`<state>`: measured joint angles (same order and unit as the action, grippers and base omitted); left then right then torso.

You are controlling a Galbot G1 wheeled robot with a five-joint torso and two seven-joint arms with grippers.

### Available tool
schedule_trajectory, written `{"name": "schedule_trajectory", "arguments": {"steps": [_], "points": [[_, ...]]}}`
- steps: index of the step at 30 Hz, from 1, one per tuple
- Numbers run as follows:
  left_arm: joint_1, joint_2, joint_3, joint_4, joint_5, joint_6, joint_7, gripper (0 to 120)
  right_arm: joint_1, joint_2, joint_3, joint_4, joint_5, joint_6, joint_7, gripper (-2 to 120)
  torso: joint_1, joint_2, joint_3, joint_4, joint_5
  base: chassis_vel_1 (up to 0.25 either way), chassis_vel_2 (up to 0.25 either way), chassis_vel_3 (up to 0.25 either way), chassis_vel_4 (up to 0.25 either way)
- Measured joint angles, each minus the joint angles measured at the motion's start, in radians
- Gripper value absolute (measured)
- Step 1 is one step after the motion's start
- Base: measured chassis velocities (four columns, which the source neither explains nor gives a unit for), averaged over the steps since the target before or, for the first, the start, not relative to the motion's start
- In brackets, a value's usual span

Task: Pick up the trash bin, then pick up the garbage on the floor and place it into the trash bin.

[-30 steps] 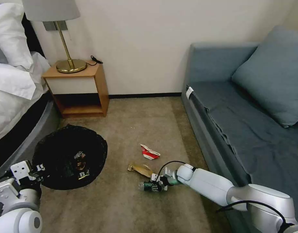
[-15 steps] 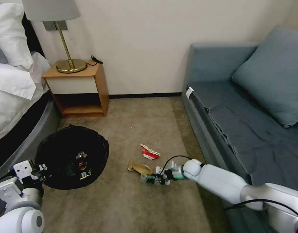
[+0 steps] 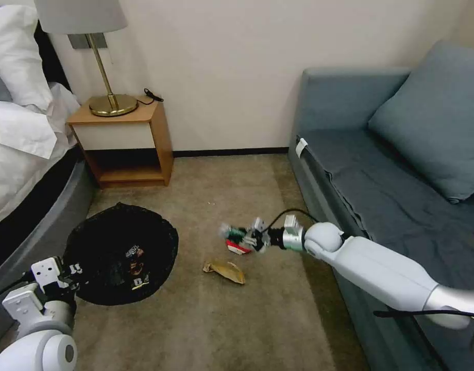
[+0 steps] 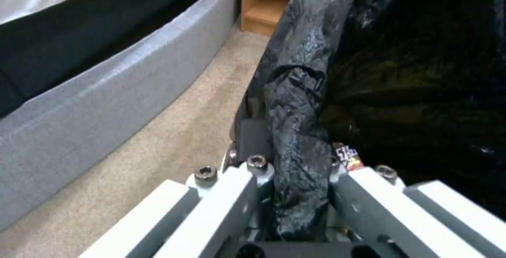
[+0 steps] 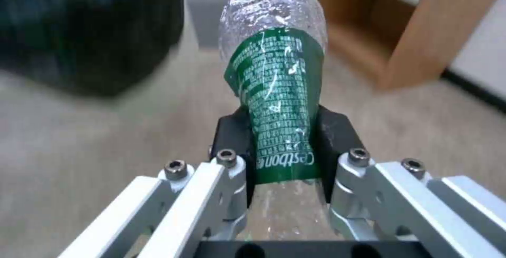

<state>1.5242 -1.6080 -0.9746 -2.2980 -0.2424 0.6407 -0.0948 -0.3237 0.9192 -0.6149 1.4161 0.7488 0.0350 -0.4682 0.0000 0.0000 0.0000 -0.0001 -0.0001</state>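
On the beige carpet [image 3: 196,319] between a bed [image 3: 20,170] on the robot's left and a grey-blue sofa [image 3: 391,170] on its right, the litter lies in open floor; a wooden nightstand [image 3: 126,141] carrying a brass lamp [image 3: 105,77] stands against the far wall. Nothing lies between the raised bottle and the trash bin.

The right gripper [image 3: 255,238], arm extended from the sofa side, is clamped on the clear bottle [image 3: 236,233] with the green label [image 5: 276,104]; in the right wrist view both black pads [image 5: 232,139] press the label's flanks. The bottle is held above the floor, over the red-and-white carton [image 3: 238,247].

The left gripper [image 3: 74,269] is closed on the rim of the trash bin [image 3: 121,252], pinching a fold of its black bag [image 4: 300,131] between the fingers, as the left wrist view shows. The bin sits near the bed, well apart from the bottle, with a few wrappers visible inside.

Count: one bin; one bottle, in the gripper; two pieces on the carpet, the carton and a yellow-gold wrapper [image 3: 225,271] nearer the robot.
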Motion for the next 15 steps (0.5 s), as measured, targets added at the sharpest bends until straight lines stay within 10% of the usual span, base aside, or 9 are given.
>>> {"name": "schedule_trajectory", "arguments": {"steps": [15], "points": [[0.011, 0.000, 0.025, 0.000, 0.023, -0.005, -0.001, 1, 0.128, 0.137, -0.110, 0.242, 0.180, -0.068, 0.278, 19, 0.000, 0.000, 0.000, 0.0003, -0.0002, 0.000, 0.000, 0.000, 0.000]]}}
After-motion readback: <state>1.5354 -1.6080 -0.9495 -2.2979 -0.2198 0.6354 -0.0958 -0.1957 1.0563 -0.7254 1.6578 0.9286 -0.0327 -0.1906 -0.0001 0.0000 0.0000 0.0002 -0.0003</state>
